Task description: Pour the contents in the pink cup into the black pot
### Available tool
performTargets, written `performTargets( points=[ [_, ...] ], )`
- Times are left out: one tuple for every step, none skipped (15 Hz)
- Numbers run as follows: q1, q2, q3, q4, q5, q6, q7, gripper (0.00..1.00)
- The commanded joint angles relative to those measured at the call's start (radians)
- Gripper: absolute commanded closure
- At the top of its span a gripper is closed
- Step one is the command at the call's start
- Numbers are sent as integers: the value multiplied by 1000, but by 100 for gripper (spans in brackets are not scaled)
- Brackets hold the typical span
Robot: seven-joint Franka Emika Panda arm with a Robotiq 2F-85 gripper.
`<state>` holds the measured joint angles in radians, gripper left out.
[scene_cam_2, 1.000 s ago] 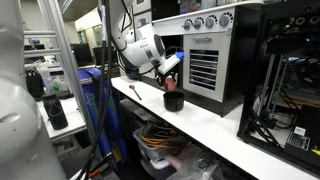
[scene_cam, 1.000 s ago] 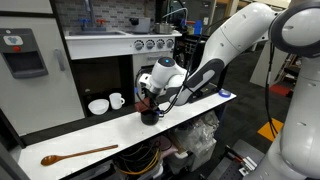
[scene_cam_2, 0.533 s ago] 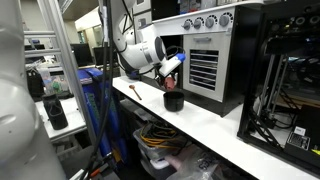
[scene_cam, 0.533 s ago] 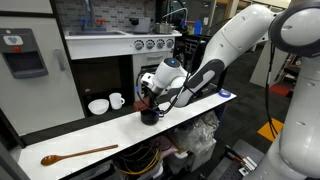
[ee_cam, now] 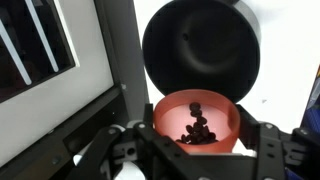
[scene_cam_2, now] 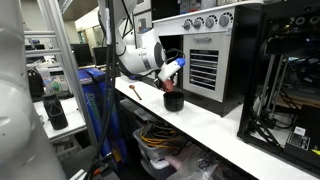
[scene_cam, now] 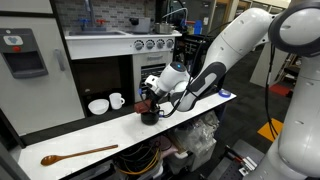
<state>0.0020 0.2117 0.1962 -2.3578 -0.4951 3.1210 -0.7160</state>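
Okay, so the hand (ee_cam: pixel 197 150) is clamped on the pink cup (ee_cam: pixel 165 128), one finger on each side. In the wrist view a small pile of dark bits sits in the bottom of the cup. The black pot (ee_cam: pixel 200 45) is right past the cup's rim, and I can't make out anything inside it.

In both exterior views the cup (scene_cam_2: pixel 171 73) hangs tilted just above the pot (scene_cam_2: pixel 174 101), not touching it. The pot stands on the white counter (scene_cam: pixel 120 135), close to the front of the toy stove (scene_cam: pixel 150 44). Any print around the stove's knobs is too small for me to read.

As for room, the arm side is tight against that stove. Further along the counter there's a bare stretch between the pot and a wooden spoon (scene_cam: pixel 78 154) lying near the front edge. A white mug (scene_cam: pixel 117 100) and a white bowl (scene_cam: pixel 98 106) sit further back, well apart from the pot.
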Motion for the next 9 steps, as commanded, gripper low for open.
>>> performTargets(
  points=[
    [-49, -12, 36, -38, 22, 51, -35, 49],
    [-59, -11, 43, -41, 22, 61, -37, 49],
    [-66, -11, 46, -44, 20, 66, -36, 49],
    [-75, -11, 51, -46, 19, 70, -37, 49],
    [-85, -12, 57, -48, 18, 76, -37, 49],
    [-96, -13, 63, -52, 17, 83, -37, 49],
    [-107, -13, 70, -54, 16, 89, -36, 49],
    [-120, -12, 78, -59, 14, 99, -37, 49],
    [-136, -13, 89, -66, 13, 108, -39, 49]
  ],
)
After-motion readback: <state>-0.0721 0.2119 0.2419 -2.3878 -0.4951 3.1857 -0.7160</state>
